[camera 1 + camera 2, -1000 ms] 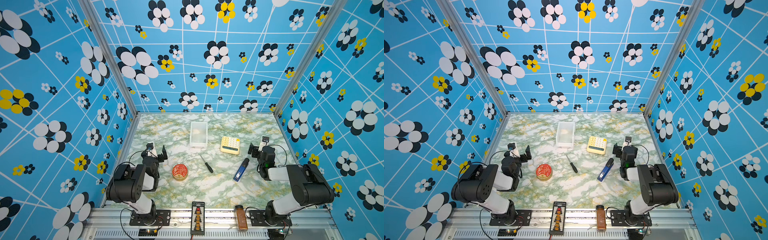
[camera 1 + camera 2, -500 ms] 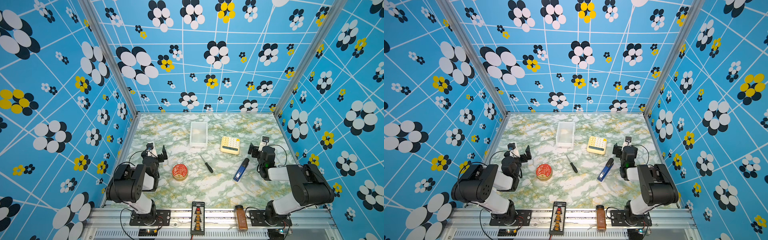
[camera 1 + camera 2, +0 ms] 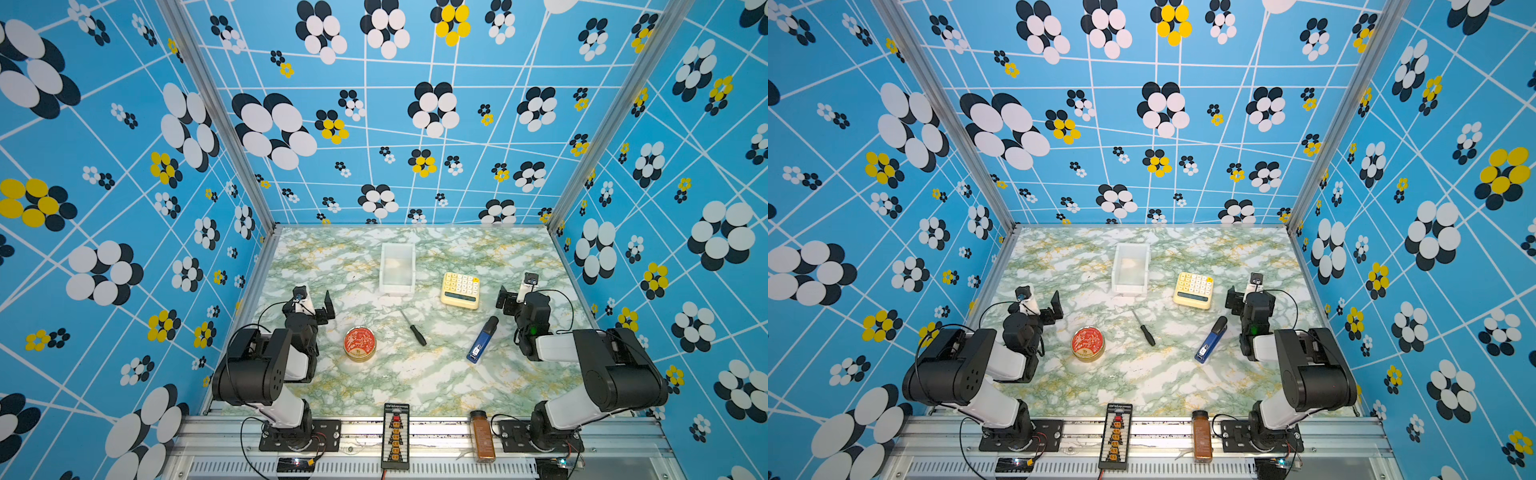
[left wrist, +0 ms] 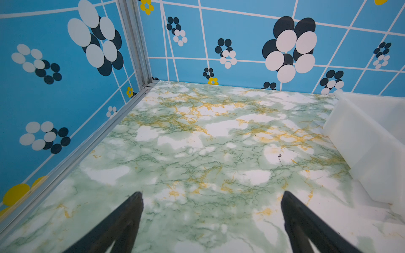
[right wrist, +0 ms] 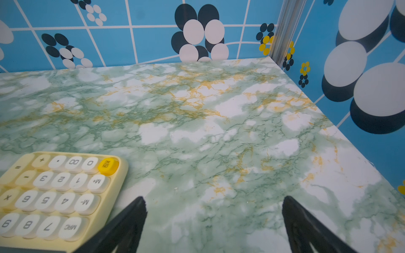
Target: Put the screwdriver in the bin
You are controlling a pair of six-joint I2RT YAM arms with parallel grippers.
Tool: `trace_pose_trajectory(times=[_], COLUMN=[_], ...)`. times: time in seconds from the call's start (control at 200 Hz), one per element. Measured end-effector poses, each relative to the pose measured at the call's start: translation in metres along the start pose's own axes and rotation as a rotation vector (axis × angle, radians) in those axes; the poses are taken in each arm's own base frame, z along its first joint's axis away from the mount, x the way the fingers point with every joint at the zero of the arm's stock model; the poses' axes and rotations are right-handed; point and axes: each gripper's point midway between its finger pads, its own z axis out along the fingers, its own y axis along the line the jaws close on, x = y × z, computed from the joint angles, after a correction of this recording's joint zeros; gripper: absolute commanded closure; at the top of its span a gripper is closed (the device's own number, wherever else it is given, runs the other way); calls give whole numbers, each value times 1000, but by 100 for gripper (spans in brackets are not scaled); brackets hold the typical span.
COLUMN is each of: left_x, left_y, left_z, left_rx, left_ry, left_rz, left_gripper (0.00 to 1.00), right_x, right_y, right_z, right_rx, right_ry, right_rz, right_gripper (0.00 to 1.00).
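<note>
Left arm (image 3: 266, 365) folded back on the left, left gripper (image 4: 211, 197) spread wide over the marble tabletop (image 4: 197, 153), holding nothing. The slim black-handled screwdriver (image 3: 413, 328) lies flat mid-table, just nearer than the translucent white bin (image 3: 397, 289). Right arm (image 3: 602, 370) tucked too, right gripper (image 5: 213, 200) wide apart, empty, beside the pale yellow calculator (image 3: 460, 289).

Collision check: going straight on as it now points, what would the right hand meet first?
Probably nothing near: ahead of the open right hand lies bare table up to the back wall; the calculator sits aside.
</note>
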Motion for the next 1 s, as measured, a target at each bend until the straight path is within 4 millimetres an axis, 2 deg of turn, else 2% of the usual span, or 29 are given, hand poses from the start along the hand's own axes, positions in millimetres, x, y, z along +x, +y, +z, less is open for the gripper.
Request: trace_pose_trajectory(times=[0.155,0.43,0.49,0.63,0.71,0.775,0.89,1.0], left_x=[4,-3,-10,-46,-60,-63,-68,-82], left_y=[-1,-2,-4,-13,-20,-26,-36,-44], left_z=[5,9,8,13,12,7,-4,-20], left_rx=[5,4,16,55,93,130,191,246], left_ry=[29,58,67,68,80,123,219,287], left_rz=[2,4,5,33,64,90,135,194], left_gripper=[1,1,1,1,1,1,1,1], right_x=[0,-2,-15,-74,-110,-123,-119,-98], right_y=[0,-7,-9,-12,1,22,53,80], right_z=[0,-1,-1,-5,-17,-36,-71,-98], right_rx=[0,40,57,99,84,36,-56,-147], right_ry=[0,32,44,52,39,36,84,171], right_rz=[0,-2,0,47,55,45,8,-33], right_gripper=[1,1,1,1,1,1,1,4])
